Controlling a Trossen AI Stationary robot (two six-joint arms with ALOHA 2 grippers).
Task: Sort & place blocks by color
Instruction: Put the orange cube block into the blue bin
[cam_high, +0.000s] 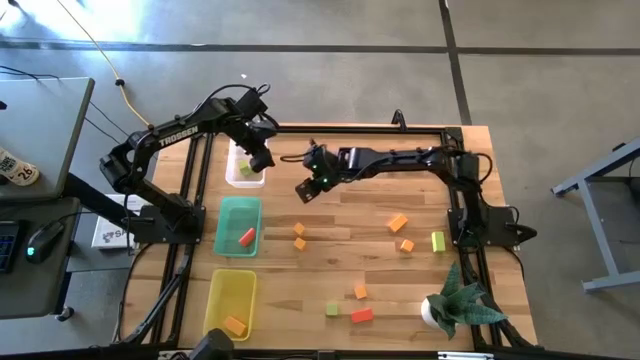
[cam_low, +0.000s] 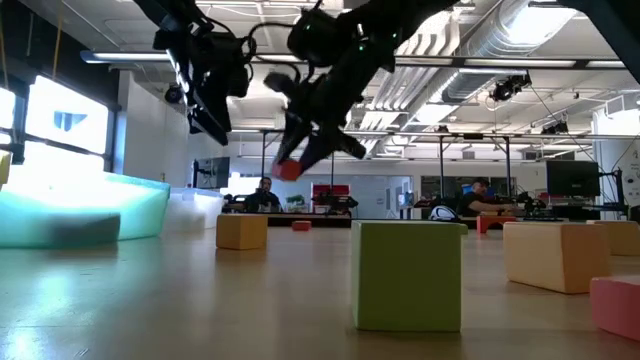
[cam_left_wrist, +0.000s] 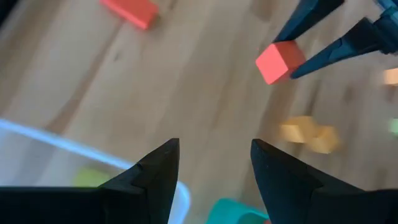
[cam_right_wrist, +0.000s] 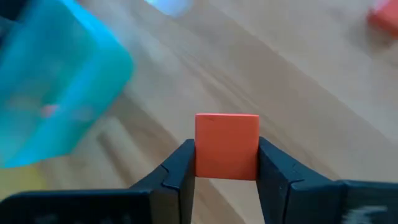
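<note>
**Ana:** Step in hand looks like the carry. The right gripper (cam_right_wrist: 227, 168) has its two dark fingers pinched on a small red cube (cam_right_wrist: 227, 146), lifted clear of the wooden table (cam_high: 350, 210) and held near the table's far left part, close to the trays.

**Ben:** And the left gripper (cam_left_wrist: 214, 168)?

**Ana:** It hangs above the clear plastic tray (cam_high: 246, 165), fingers parted with nothing between them. A yellow-green block (cam_high: 245, 171) lies in that tray.

**Ben:** So where should the red cube go?

**Ana:** Probably the green translucent tray (cam_high: 222, 240), since a red bar (cam_high: 247, 237) already lies in it. The yellow tray (cam_high: 215, 300) holds an orange block (cam_high: 235, 325). The next move would call for bringing the cube to the left gripper, letting it take hold, then spreading the right gripper's fingers.

**Ben:** Much left?

**Ana:** Plenty. Orange blocks (cam_high: 399, 223), a yellow-green bar (cam_high: 438, 241) and a red bar (cam_high: 362, 316) lie scattered over the table's right and near parts.
</note>
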